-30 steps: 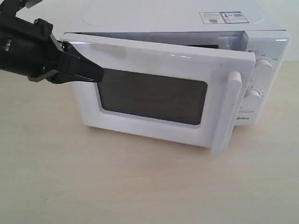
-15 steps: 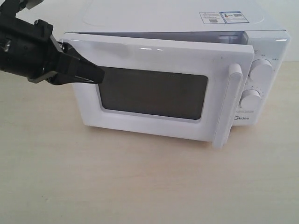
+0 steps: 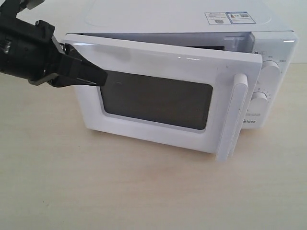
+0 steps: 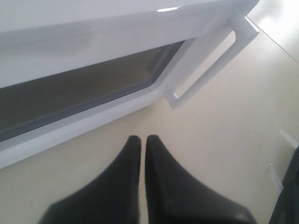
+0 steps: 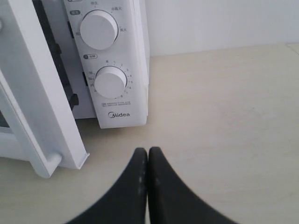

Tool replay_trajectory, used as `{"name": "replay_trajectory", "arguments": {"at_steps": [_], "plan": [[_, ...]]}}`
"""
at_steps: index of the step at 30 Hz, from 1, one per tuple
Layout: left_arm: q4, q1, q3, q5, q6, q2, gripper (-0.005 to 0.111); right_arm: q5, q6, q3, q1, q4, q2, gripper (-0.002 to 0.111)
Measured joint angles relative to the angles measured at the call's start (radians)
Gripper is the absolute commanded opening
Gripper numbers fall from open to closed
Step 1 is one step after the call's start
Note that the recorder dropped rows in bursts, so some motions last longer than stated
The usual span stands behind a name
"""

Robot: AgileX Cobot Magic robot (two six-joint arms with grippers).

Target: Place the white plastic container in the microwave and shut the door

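Observation:
The white microwave stands on the table with its door ajar, the handle side standing out from the front by a narrow gap. My left gripper is shut and empty, its tips at the door's face by the upper left corner of the dark window; I cannot tell whether they touch. In the left wrist view the same gripper points below the door. My right gripper is shut and empty, low in front of the dials. The white plastic container is hidden.
The microwave sits on a pale wooden table. A white wall rises behind it to the right of the control panel. Stickers lie on the microwave's top.
The door swung nearly shut half a second ago and has since come back out a little on the handle side. Left gripper has hardly moved.

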Motion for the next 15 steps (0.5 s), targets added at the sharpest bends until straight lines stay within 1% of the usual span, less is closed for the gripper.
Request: {"name": "replay_trajectory", "arguments": {"at_steps": [4,7,8,10,13,15], "plan": [[0.000,0.000,0.000,0.007,0.000,0.000,0.004,-0.008,0.000,0.000,0.000,-0.004,0.000,0.000],[0.000,0.000,0.000,0.008,0.000,0.000,0.004,-0.095,0.011,0.002,0.000,0.022,0.000,0.000],[0.000,0.000,0.000,0.008,0.000,0.000,0.004,-0.151,0.041,0.002,0.000,0.073,0.000,0.000],[0.000,0.000,0.000,0.008,0.000,0.000,0.004,-0.264,0.157,0.002,0.000,0.232,0.000,0.000],[0.000,0.000,0.000,0.008,0.000,0.000,0.004,-0.429,0.383,0.002,0.000,0.535,0.000,0.000],[0.000,0.000,0.000,0.008,0.000,0.000,0.004,-0.538,0.475,0.002,0.000,0.657,0.000,0.000]]}}
